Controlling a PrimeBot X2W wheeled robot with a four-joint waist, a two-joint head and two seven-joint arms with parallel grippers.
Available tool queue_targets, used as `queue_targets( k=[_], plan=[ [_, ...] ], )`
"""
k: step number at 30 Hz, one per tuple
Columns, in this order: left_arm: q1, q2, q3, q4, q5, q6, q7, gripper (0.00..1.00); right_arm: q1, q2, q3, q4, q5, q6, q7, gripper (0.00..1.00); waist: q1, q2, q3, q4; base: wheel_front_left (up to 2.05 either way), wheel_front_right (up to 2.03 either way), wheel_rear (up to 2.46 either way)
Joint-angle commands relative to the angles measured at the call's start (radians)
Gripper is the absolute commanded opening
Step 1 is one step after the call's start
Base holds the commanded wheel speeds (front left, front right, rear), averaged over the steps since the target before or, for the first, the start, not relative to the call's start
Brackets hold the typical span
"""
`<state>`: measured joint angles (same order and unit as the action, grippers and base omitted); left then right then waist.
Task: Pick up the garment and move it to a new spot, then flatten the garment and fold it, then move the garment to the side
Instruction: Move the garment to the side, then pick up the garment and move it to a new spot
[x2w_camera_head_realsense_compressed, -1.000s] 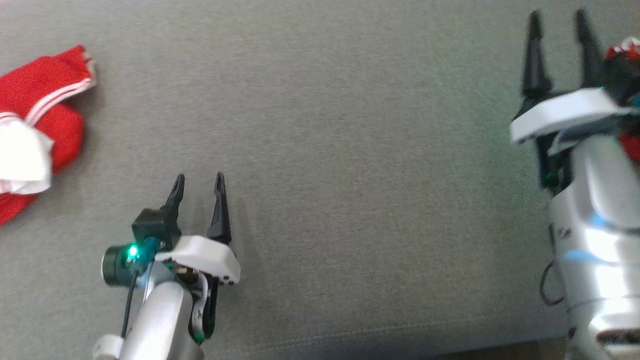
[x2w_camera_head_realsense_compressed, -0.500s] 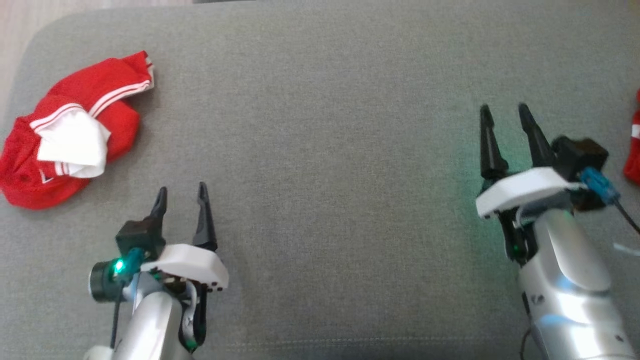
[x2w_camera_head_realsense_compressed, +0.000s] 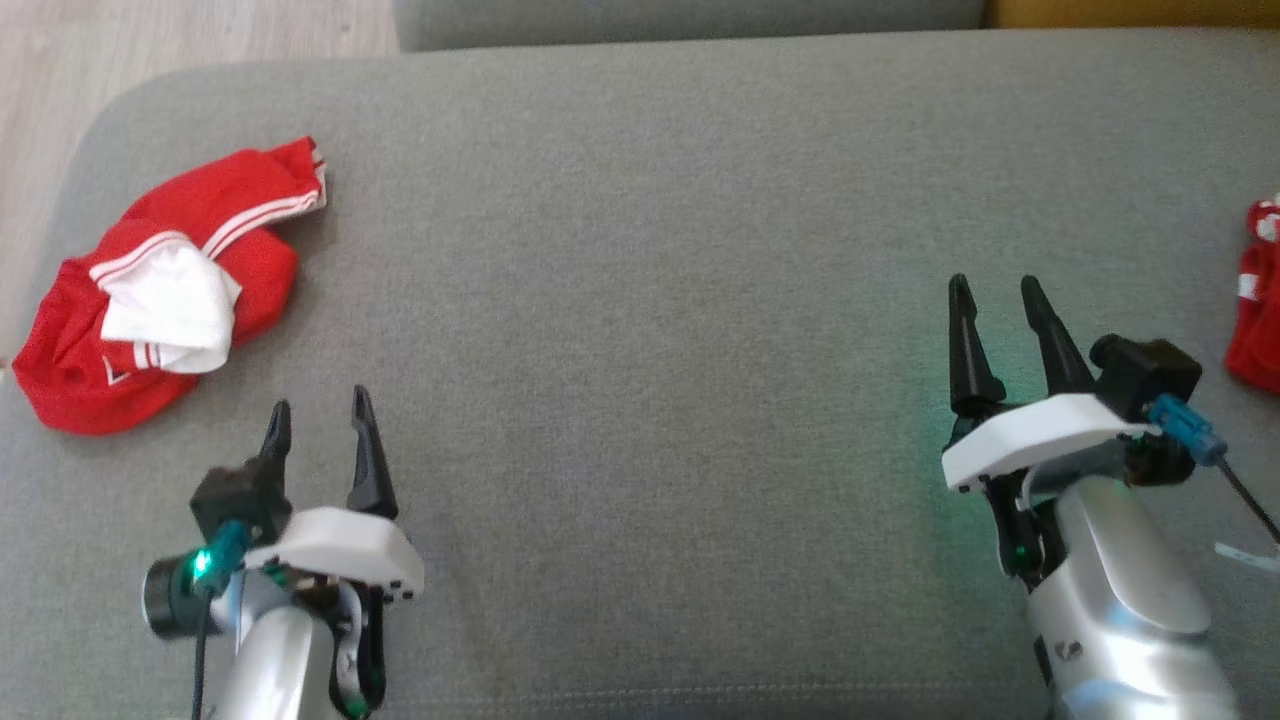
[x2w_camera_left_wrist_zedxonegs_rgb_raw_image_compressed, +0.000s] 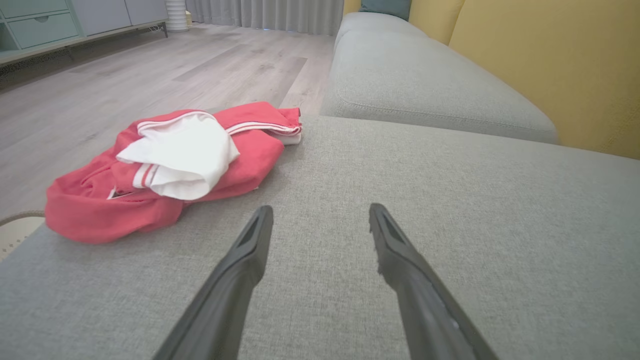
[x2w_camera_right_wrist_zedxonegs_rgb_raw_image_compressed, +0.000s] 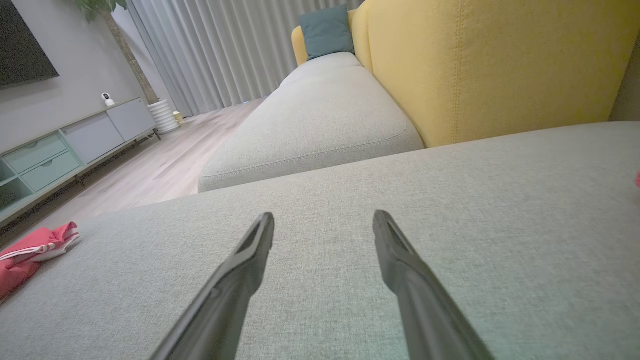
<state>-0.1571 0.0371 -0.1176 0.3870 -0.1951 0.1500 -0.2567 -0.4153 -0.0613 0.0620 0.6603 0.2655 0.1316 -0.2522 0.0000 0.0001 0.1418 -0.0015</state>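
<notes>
We saw a grey sofa cushion, a yellow backrest, a teal pillow, pale curtains and a wooden floor

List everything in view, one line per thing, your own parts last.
garment: one, red with white stripes and a white part, crumpled at the cushion's left end
red cloth: one, red with white, at the right edge, cut off
cushion: one, grey, under both cloth items
second cushion: one, grey, beyond the first
backrest: one, yellow, behind the seats
pillow: one, teal, at the sofa's far end
floor: one, pale wood, beside the sofa
curtains: count unclear, pale grey, far wall
cabinet: one, pale green and grey, along the wall
left pincer: one, dark fingers, open and empty, near the garment
right pincer: one, dark fingers, open and empty, over the cushion's right part
</notes>
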Motion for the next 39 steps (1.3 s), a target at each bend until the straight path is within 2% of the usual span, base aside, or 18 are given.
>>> queue_targets(
  k=[1, 11, 17, 23, 24, 34, 39],
  plan=[
    [0.004, 0.013, 0.034, -0.034, 0.007, 0.005, -0.005, 1.0, 0.0, 0.011, 0.025, -0.03, 0.006, -0.001, -0.01, 1.0, 0.0, -0.0001, -0.012, -0.005, 0.0, 0.0, 0.0],
    [0.027, 0.013, 0.045, -0.043, -0.002, 0.007, -0.005, 1.0, 0.037, 0.011, 0.035, -0.032, 0.016, -0.001, -0.01, 1.0, 0.0, -0.0001, -0.035, 0.01, 0.0, 0.0, 0.0],
    [0.029, 0.013, 0.034, -0.044, -0.009, 0.007, -0.005, 1.0, 0.04, 0.011, 0.053, -0.031, 0.017, -0.001, -0.01, 1.0, 0.0, -0.0001, -0.028, 0.053, 0.0, 0.0, 0.0],
    [0.029, 0.013, 0.03, -0.044, -0.014, 0.009, -0.005, 1.0, 0.049, 0.011, 0.074, -0.034, 0.028, -0.001, -0.01, 1.0, 0.0, -0.0001, -0.023, 0.158, 0.0, 0.0, 0.0],
    [0.029, 0.013, 0.03, -0.044, -0.014, 0.009, -0.005, 1.0, 0.049, 0.011, 0.074, -0.034, 0.028, -0.001, -0.01, 1.0, 0.0, -0.0001, -0.023, 0.158, 0.0, 0.0, 0.0],
    [0.061, 0.013, 0.068, -0.044, -0.025, 0.014, -0.005, 1.0, 0.058, 0.011, 0.109, -0.039, 0.033, -0.001, -0.01, 1.0, 0.0, -0.0001, -0.012, 0.36, 0.0, 0.0, 0.0],
    [0.077, 0.013, 0.089, -0.047, -0.035, 0.02, -0.005, 1.0, 0.062, 0.011, 0.127, -0.032, 0.031, -0.001, -0.01, 1.0, 0.0, -0.0001, -0.005, 0.441, 0.0, 0.0, 0.0]
  ],
)
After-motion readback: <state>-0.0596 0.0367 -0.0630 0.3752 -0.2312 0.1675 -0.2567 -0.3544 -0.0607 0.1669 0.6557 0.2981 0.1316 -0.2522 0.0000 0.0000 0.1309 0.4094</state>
